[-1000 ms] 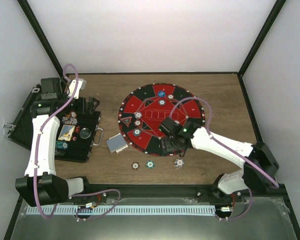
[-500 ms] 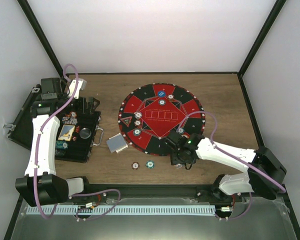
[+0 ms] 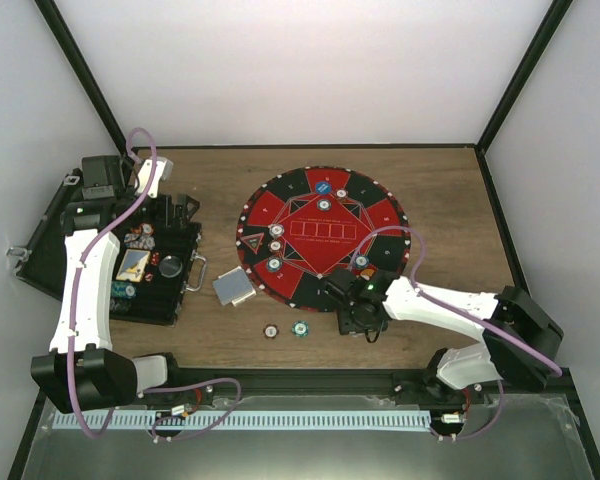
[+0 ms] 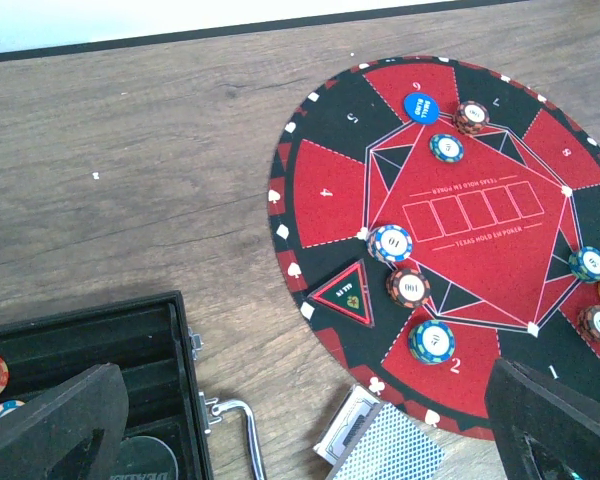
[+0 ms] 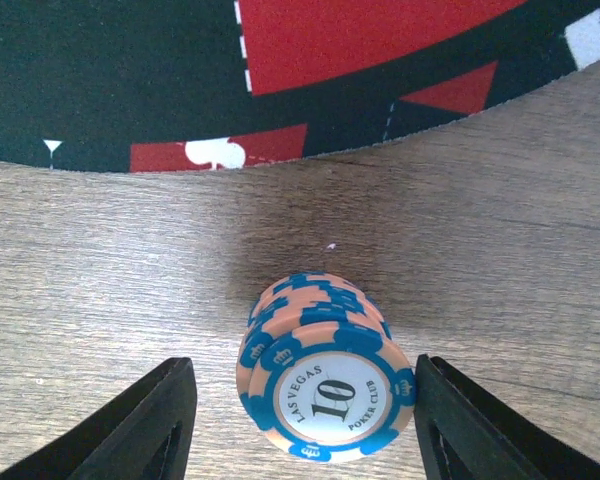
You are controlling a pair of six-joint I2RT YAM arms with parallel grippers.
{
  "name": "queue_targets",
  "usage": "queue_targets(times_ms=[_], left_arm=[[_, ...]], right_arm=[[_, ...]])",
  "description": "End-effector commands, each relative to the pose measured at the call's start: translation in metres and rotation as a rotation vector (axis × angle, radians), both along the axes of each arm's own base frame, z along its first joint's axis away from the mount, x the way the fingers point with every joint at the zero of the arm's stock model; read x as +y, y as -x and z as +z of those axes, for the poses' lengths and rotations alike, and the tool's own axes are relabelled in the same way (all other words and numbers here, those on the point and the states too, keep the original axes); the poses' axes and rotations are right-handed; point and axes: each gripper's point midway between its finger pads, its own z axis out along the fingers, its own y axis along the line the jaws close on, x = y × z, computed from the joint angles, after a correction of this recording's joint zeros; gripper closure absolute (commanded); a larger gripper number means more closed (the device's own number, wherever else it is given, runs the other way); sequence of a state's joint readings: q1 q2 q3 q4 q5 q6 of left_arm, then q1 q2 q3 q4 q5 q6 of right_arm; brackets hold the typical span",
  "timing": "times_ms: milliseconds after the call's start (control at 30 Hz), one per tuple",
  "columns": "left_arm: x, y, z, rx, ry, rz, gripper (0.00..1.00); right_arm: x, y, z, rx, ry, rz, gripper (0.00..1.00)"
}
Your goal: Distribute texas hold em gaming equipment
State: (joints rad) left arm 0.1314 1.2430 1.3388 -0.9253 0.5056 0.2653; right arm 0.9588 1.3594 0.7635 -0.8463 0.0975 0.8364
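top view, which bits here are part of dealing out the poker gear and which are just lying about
In the job:
- chip stack
- chips on the round mat
- loose chips on the wood
- card deck
- blue disc

Lying about:
- black case
- wooden table

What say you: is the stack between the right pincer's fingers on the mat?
No, the chip stack stands on the wooden table, off the mat.

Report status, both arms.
Left fingers open, empty, by black case. Right fingers open, straddling blue-and-peach striped poker chip stack on wooden table. Nothing blocking.
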Motion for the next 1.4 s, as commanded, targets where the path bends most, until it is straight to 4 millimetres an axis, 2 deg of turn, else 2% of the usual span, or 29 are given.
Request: queue_targets(times_ms=[0,500,733,867,1233,1367], left_arm=[[0.0,0.001,0.003,-0.015,0.004,0.001,0.0],[0.002,0.001,0.004,-0.02,-0.005,0.004,0.0],[0.002,0.001,0.005,-0.023,-0.007,0.002,0.0],[0.001,0.002,0.004,-0.02,-0.006,-0.001,0.0],[0.001,0.002,0.005,-0.021,-0.004,-0.001,0.0],[0.001,0.002,0.005,-0.021,-0.004,-0.004,0.0]], right_arm=[[-0.004,0.005,-0.002,0.005,0.025,-0.017,0.4],[-0.008,0.007,-0.009,0.015,0.066,-0.02,0.49],[-0.008,0.005,-0.005,0.003,0.064,-0.024,0.62],[-0.005,0.003,0.004,-0.009,0.056,-0.024,0.66],[0.003,-0.005,0.025,-0.036,0.037,-0.008,0.66],[0.01,-0.018,0.044,-0.083,0.027,0.001,0.66]])
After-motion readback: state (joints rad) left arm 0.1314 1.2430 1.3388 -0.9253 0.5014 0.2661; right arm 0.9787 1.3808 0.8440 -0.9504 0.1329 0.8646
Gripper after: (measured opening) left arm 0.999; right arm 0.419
